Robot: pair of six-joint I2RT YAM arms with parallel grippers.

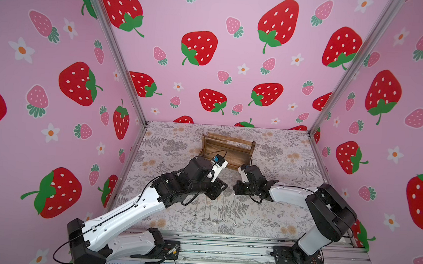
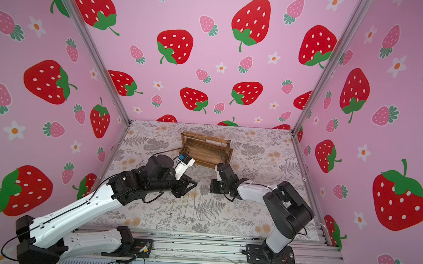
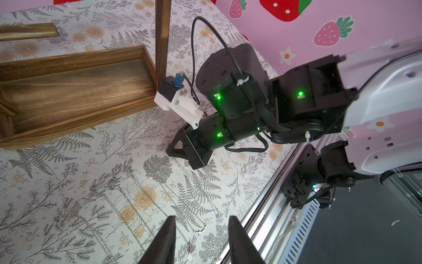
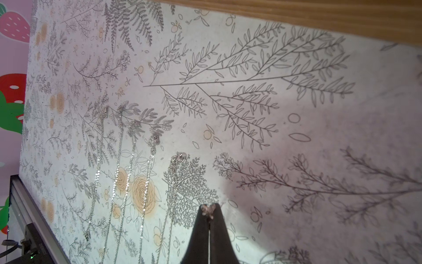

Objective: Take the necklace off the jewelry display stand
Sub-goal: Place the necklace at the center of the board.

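The brown wooden jewelry display stand point(image 1: 229, 148) point(image 2: 205, 147) stands at the back middle of the floral table. Its tray rim point(image 3: 68, 57) and one upright show in the left wrist view, and its edge point(image 4: 319, 13) in the right wrist view. My right gripper point(image 4: 209, 209) is shut on a small silvery piece of a necklace point(image 4: 208, 211), low over the table in front of the stand. The same gripper point(image 3: 170, 148) shows in the left wrist view. My left gripper point(image 3: 202, 218) is open with nothing between its fingers, above the middle of the table.
Several silver necklaces point(image 4: 118, 160) point(image 3: 137, 201) lie in rows on the table in front of the stand, faint in a top view point(image 1: 210, 213). A metal rail point(image 3: 269, 205) runs along the table's front edge. Pink strawberry walls close in three sides.
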